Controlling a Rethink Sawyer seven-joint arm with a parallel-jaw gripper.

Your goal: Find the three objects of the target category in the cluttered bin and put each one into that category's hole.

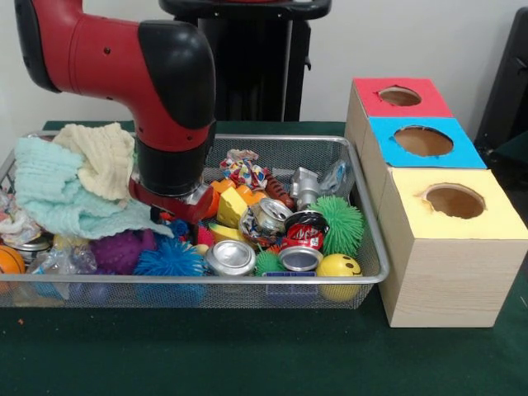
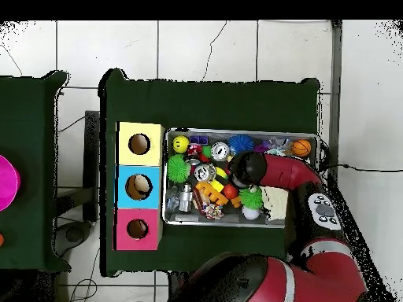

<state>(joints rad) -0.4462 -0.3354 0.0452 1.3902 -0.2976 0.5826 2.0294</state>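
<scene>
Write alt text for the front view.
A red and black robot arm reaches down into a wire mesh bin crowded with cans, spiky balls, cloths and toys. To the right stand three wooden boxes, each with a round hole, topped red, blue and yellow.

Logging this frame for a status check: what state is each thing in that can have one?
gripper: down in the bin, fingers hidden
wire bin: full of clutter
soda cans: lying crushed among the toys
cloths: heaped, crumpled
yellow box: upright, hole open
blue box: hole open
red box: hole open
</scene>
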